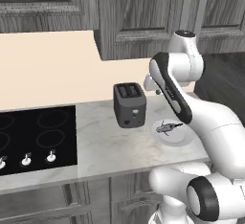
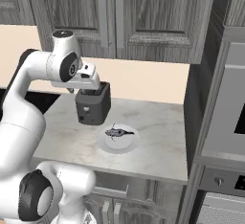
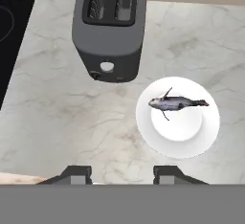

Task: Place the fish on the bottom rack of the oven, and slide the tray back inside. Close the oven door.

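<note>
On the marble counter [image 1: 105,146], just beside the dark grey toaster [image 1: 129,104], sits a round white plate [image 1: 179,137], and the fish [image 1: 168,127] lies across that plate, its tapered tail pointing away from the toaster. Seen from the hand camera, the fish [image 3: 176,103] rests on the upper half of the plate [image 3: 178,137], with the toaster [image 3: 110,27] up and to the left of it and apart from the plate's rim. From the right base camera the same fish [image 2: 118,132] lies on the plate [image 2: 118,144] just in front of the toaster [image 2: 93,106], nearer the counter's front edge. The end effector [image 3: 123,174] hangs above the counter with its two dark fingertips [image 3: 76,174] spread apart and nothing between them; bare marble shows in the gap, and the plate lies up and to the right of the tips in the hand view. In the right base view the hand sits just above the toaster, partly hiding its top. On the toaster's far side from the plate, a black cooktop [image 1: 33,139] with a row of knobs is set into the counter. Grey wooden cabinets [image 2: 143,17] hang on the wall behind the toaster. Well past the plate from the toaster, at the right edge of the right base view, stands the oven [image 2: 225,122] in a tall dark column, its front only partly in frame.
</note>
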